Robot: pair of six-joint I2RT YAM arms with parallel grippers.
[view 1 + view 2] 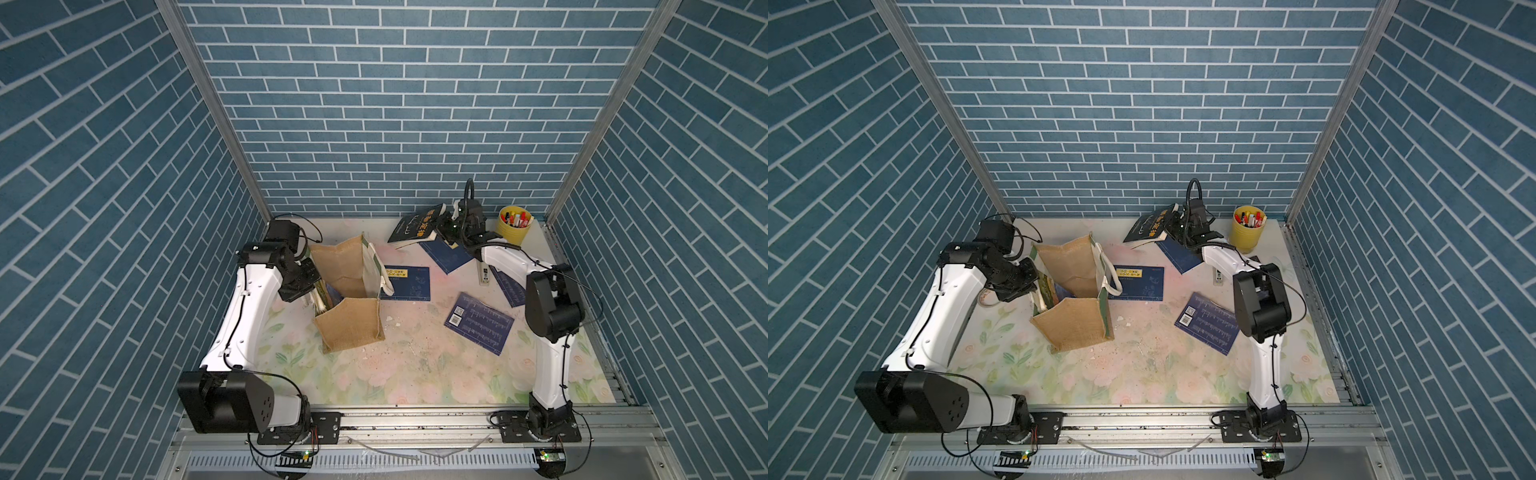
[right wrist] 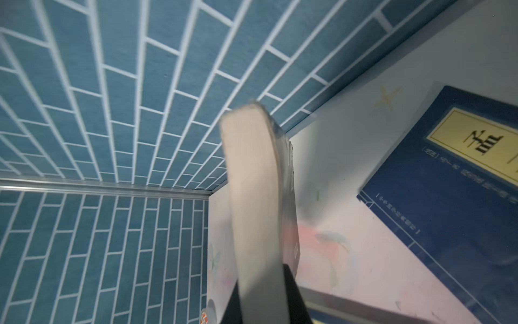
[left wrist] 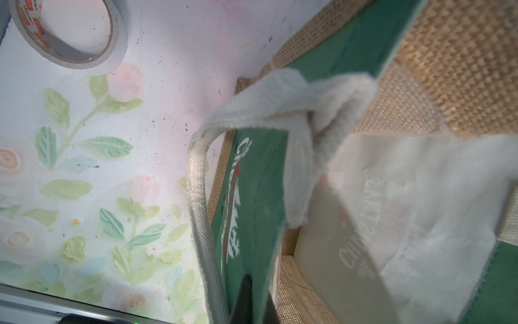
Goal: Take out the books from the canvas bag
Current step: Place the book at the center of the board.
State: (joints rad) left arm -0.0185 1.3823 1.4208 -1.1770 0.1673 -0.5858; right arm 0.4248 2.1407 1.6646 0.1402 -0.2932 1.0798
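Your left hand point(image 1: 311, 293) is clamped on the green printed wall of the bag point(image 1: 351, 332), right by the cream handle point(image 3: 280, 92). That looks like a bracing grip: it keeps the bag upright and its mouth spread so the other arm can reach in without dragging it along.

Your right hand point(image 1: 444, 232) is closed on one edge of the black book point(image 1: 413, 228), the one with the yellow characters. The book hangs tilted above the far side of the table point(image 1: 415, 365), near the yellow cup point(image 1: 513, 232), and its free end sags. It's a thin paperback held by an edge, so it bends.

Four navy books point(image 1: 478, 324) lie flat and scattered on the table, one just beside the bag, one under your right hand and one half hidden by your right arm. You seem to be bringing the black one over to drop among them.

One last book point(image 1: 1047, 291) with a picture cover stands in the bag against the wall you're pinching. So you're nearly through: set this one down, then go back in.
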